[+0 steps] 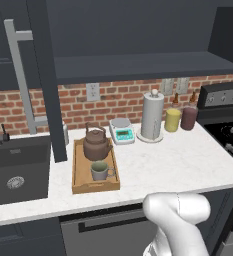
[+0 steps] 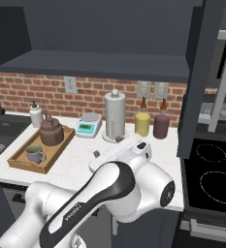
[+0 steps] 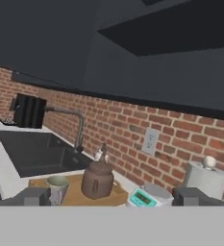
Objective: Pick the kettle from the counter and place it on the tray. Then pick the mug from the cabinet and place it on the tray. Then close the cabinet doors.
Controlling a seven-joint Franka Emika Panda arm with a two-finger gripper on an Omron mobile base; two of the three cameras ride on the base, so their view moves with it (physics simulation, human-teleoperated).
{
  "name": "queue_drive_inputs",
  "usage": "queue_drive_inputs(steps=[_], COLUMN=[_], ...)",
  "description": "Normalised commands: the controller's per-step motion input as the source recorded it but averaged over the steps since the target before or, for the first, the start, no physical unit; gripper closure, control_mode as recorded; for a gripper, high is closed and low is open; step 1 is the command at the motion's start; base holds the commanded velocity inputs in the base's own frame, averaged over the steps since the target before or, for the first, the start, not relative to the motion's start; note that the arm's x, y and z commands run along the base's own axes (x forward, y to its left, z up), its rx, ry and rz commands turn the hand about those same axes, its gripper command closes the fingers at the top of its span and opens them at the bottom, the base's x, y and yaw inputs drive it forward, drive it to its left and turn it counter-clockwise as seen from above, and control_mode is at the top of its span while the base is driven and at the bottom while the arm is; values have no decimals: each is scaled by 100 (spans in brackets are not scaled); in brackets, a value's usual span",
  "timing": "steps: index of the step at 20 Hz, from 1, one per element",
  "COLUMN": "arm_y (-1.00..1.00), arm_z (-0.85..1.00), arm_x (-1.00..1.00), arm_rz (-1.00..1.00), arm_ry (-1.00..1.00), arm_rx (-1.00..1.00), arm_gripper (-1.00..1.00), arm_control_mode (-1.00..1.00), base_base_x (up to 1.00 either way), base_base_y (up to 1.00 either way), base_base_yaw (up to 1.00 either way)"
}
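A light-wood tray (image 1: 78, 176) sits on a white marble counter (image 1: 178, 162) beside a dark sink (image 1: 18, 170). On the tray, a brown kettle (image 1: 96, 144) stands behind a grey mug (image 1: 100, 170). An open cabinet door (image 1: 47, 75) hangs above. A paper-towel roll (image 1: 152, 116), scale (image 1: 122, 131) and two jars (image 1: 180, 119) line the brick wall.

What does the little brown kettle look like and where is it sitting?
The kettle is squat, round and dark brown, like a teapot, with a lid knob, a short spout and a thin arched handle over the top. It looks like dull metal or clay. It stands upright at the far end of the light wooden tray, with the mug just in front of it on the same tray. Nothing is holding it.
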Motion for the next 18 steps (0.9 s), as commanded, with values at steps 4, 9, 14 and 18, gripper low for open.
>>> queue_drive_inputs(steps=[4, 9, 14, 18], arm_y=[-52, -42, -33, -37], arm_z=[2, -17, -5, 9], arm_x=[0, 2, 17, 15], arm_rz=[-4, -2, 0, 0], arm_ry=[-7, -15, -24, -21], arm_rx=[0, 2, 6, 6], arm_gripper=[-100, -100, -100, -100], arm_control_mode=[-100, -100, -100, -100], base_base_x=[0, 0, 0, 0], base_base_y=[0, 0, 0, 0], base_base_yaw=[0, 0, 0, 0])
